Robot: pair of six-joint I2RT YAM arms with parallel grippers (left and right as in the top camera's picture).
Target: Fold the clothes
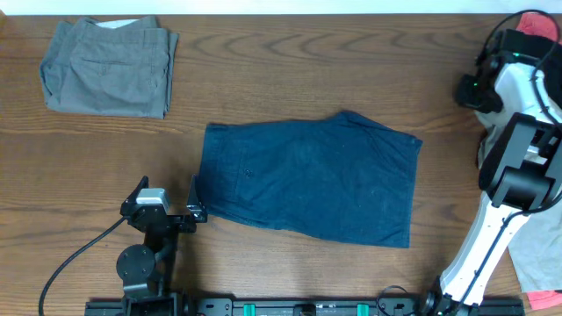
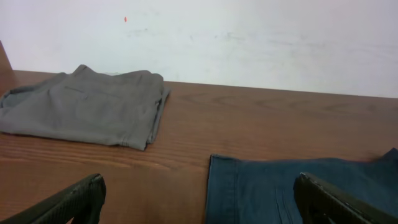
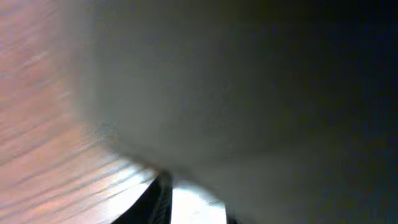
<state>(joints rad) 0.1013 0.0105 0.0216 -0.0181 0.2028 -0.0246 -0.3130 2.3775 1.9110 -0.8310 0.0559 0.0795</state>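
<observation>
A dark navy blue pair of shorts point(image 1: 312, 180) lies folded flat in the middle of the table; its left edge shows in the left wrist view point(image 2: 280, 190). My left gripper point(image 1: 167, 190) is open and empty just left of that edge, its fingers point(image 2: 199, 208) straddling it well above the wood. A folded grey-olive pair point(image 1: 110, 67) lies at the far left, also in the left wrist view point(image 2: 87, 107). My right gripper point(image 1: 509, 42) is at the far right edge by a coral-red garment point(image 1: 540, 25). Its view is blurred; grey cloth point(image 3: 249, 93) fills it.
A grey garment point(image 1: 537, 256) lies at the right edge under the right arm. The left arm's base and cable point(image 1: 79, 259) sit at the front left. A white wall point(image 2: 249, 37) stands behind the table.
</observation>
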